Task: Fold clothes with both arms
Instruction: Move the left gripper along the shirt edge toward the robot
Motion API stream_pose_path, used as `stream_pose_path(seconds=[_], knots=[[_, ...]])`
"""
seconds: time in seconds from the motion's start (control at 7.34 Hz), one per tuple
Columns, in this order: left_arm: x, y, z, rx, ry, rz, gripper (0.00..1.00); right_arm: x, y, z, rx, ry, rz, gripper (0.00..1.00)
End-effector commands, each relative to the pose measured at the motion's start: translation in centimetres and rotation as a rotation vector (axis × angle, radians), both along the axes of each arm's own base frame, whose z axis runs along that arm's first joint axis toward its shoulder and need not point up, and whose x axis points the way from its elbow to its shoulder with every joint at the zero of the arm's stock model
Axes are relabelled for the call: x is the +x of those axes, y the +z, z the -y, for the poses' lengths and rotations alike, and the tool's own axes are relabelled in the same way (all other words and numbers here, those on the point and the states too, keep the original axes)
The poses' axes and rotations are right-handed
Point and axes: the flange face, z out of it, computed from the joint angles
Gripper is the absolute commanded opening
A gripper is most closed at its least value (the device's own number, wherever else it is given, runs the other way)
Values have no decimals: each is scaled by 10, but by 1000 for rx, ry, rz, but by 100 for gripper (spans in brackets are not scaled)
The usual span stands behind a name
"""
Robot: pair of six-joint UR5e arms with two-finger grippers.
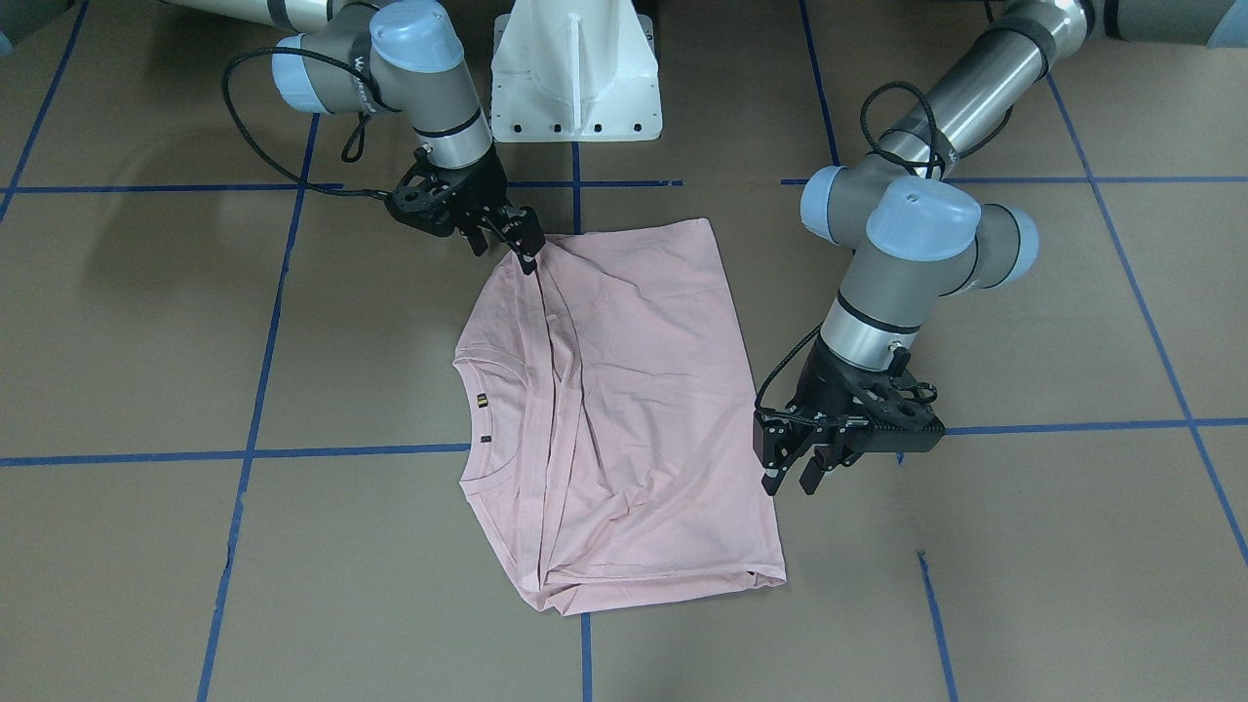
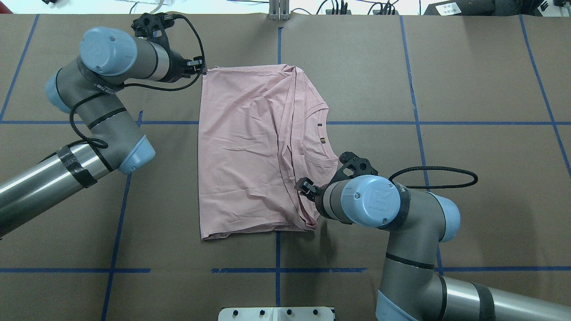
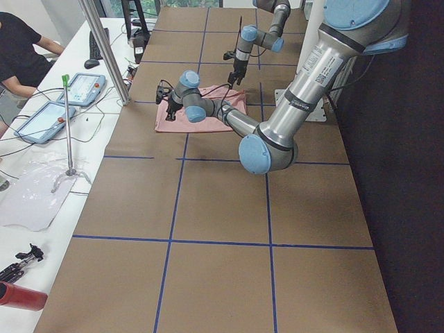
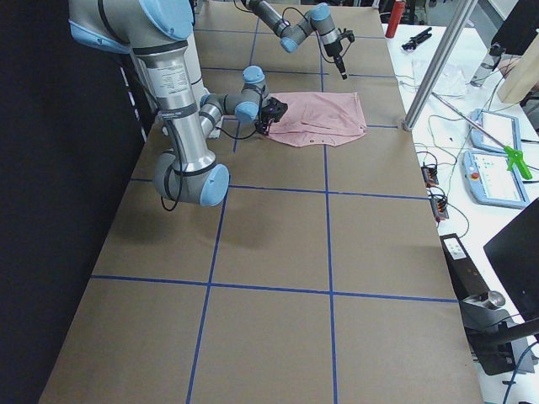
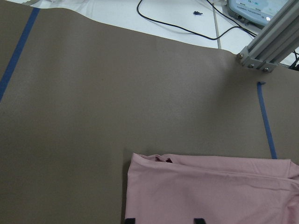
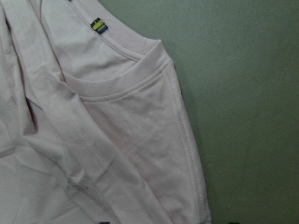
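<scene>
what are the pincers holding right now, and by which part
Nothing, it seems. The left pincer hangs open near a hem corner of the T-shirt. The right pincer is open at the shoulder by the collar, not shut on cloth.

Under my wrist cam: pink T-shirt (image 6: 131, 154) fills the left & centre, flat on the table (image 6: 252, 93), whose grey-green top takes the right side; ribbed collar (image 6: 117, 86) curves across the upper part, 2 necklines meeting near top right; small yellow-&-dark label (image 6: 98, 25) inside the neck, up top; stitched seam (image 6: 187, 140) runs down the shirt's right edge; creases & a hemmed fold bunch at left.
</scene>
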Motion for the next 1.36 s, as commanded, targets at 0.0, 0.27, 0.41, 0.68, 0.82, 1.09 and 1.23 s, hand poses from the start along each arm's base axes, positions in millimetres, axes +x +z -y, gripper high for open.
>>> stream_pose_path(seconds=[0.0,0.27,0.41,0.68,0.82,1.09,1.23], knots=[[0,-2,-1,-1,-2,-6,52,-17,3,-4,-6,-5,-19,83],[-1,-4,-1,2,-2,-9,52,-19,6,-6,-12,-8,-34,60],[-1,-4,-1,1,-2,-8,52,-19,7,-7,-18,-7,-41,26],[-2,-3,-1,-2,-7,-10,52,-22,8,-10,-19,-13,-42,15],[-1,-3,-1,-12,-11,-17,52,-21,7,-11,-19,-13,-44,1],[-3,-6,-1,-12,-13,-22,52,-18,2,-10,-16,-12,-34,0],[-6,-16,-5,-25,-19,-26,52,-2,-10,-13,-12,-16,-20,0]])
